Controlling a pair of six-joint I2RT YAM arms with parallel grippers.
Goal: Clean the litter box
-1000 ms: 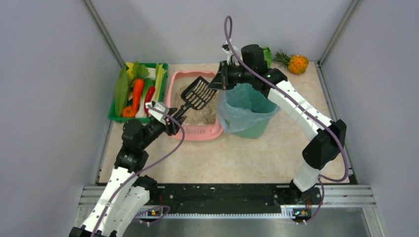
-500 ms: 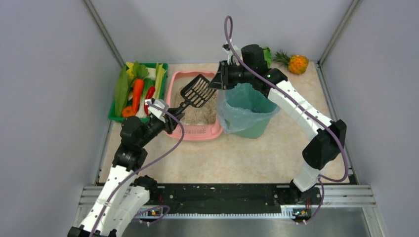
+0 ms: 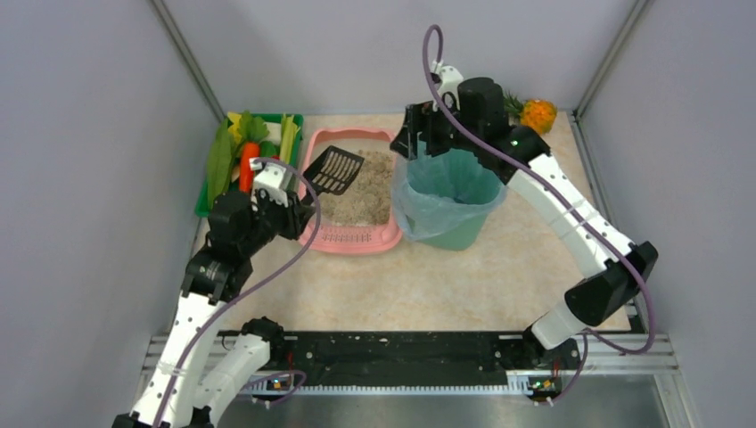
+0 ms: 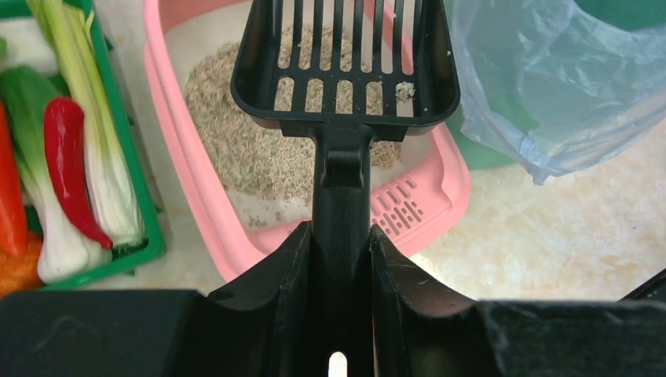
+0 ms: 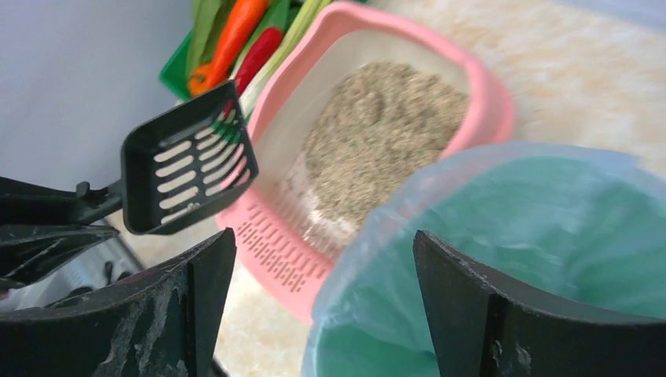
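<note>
The litter box (image 3: 355, 240) sits in the upper middle of the top view. It is a pink, smooth plastic tray with rounded corners, its long axis running top to bottom and its slotted grille at the lower end. Grey-beige granular litter (image 3: 364, 189) is heaped toward its upper part. The left gripper (image 3: 297, 203) is the nearer one; its jaws pinch the handle of a black slotted scoop (image 3: 335, 169), held over the box's left rim with the blade pointing up and right. The right gripper (image 3: 415, 143) hangs with jaws spread and empty over the rim of the bag-lined teal bin (image 3: 464, 234), just right of the box on the pale surface (image 3: 428, 285).
</note>
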